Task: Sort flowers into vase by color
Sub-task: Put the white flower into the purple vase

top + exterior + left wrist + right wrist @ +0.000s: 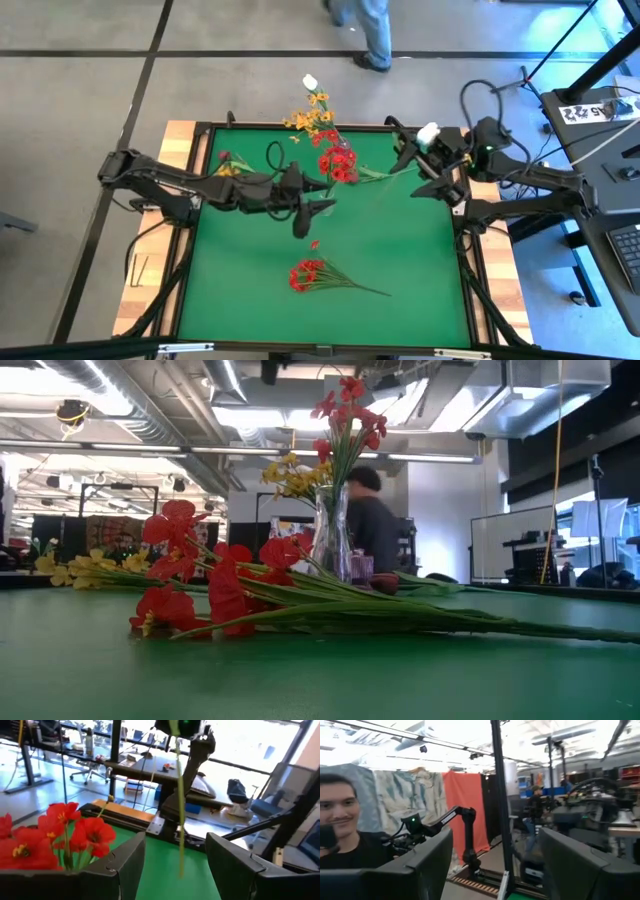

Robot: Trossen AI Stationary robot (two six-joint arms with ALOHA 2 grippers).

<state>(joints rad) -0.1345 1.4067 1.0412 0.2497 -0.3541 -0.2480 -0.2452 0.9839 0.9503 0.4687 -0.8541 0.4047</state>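
Observation:
A clear glass vase (330, 540) stands at the table's far middle and holds red flowers (338, 162) and yellow-orange ones (312, 118); a white bud (310, 82) shows above them. My left gripper (315, 205) is open just near of the vase, with the red blooms (55, 835) beside its finger. My right gripper (412, 168) is open at the far right. A white tulip (428, 132) shows over it, and the tulip's stem (178, 805) slants down toward the vase. A red bunch (310, 275) lies on the mat. My right gripper has the white tulip's stem (385, 173) running out from under it. Its own body hides where they meet, and its wrist view shows no stem between the spread fingers (420, 865). I cannot tell whether it touches the stem.
Yellow flowers (230, 170) and dark pink buds (224, 157) lie at the mat's far left. A small purple pot (360, 568) stands by the vase. A person (365, 30) walks beyond the far edge. Open green mat (400, 250) spreads to the near right.

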